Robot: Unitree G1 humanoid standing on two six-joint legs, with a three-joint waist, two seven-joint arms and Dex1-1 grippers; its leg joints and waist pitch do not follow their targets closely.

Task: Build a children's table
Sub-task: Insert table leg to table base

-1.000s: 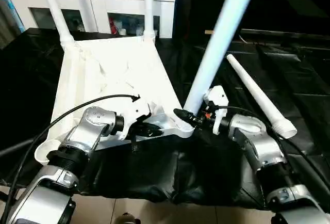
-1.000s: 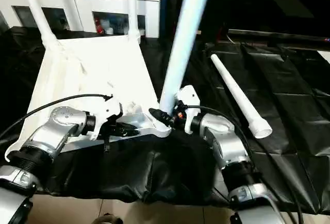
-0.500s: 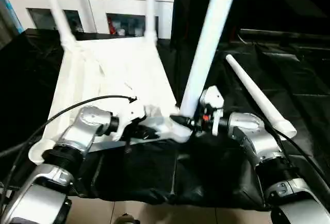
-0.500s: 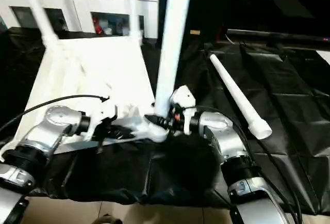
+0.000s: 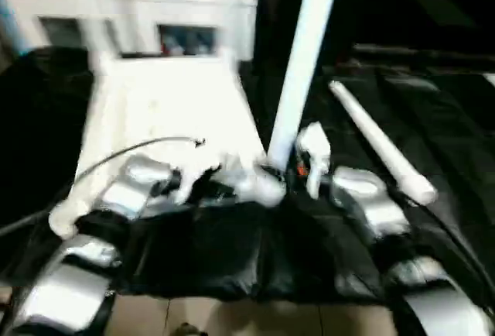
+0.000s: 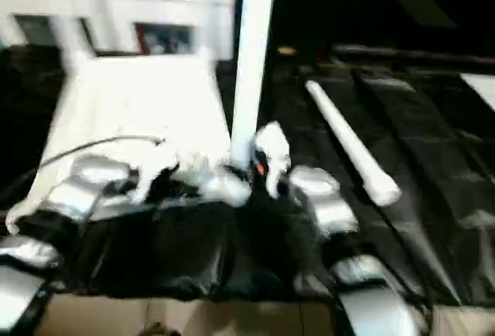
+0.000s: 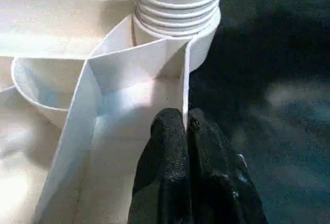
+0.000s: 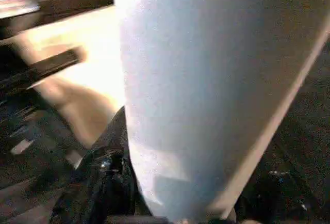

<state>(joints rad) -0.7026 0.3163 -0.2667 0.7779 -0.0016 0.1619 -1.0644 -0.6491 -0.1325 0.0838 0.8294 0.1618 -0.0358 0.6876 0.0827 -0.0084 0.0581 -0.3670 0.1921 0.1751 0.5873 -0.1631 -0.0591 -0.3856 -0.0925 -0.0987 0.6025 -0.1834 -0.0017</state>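
Nowhere legible writing on leg [image 5: 303, 65]

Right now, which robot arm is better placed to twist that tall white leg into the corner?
Probably the right. The right gripper is closed around the tall white tubular leg just above the corner socket. The left gripper is shut on the white plastic tabletop's rib, steadying it.

The robot has two silver metal forearms with rounded joints and black collars. A thin black cable [image 5: 131, 150] loops over the left forearm [image 5: 128, 189]. The right wrist [image 5: 352, 189] carries a white housing [image 5: 312, 146] with a small red mark. Each gripper's fingers [image 7: 170, 146] are matte black
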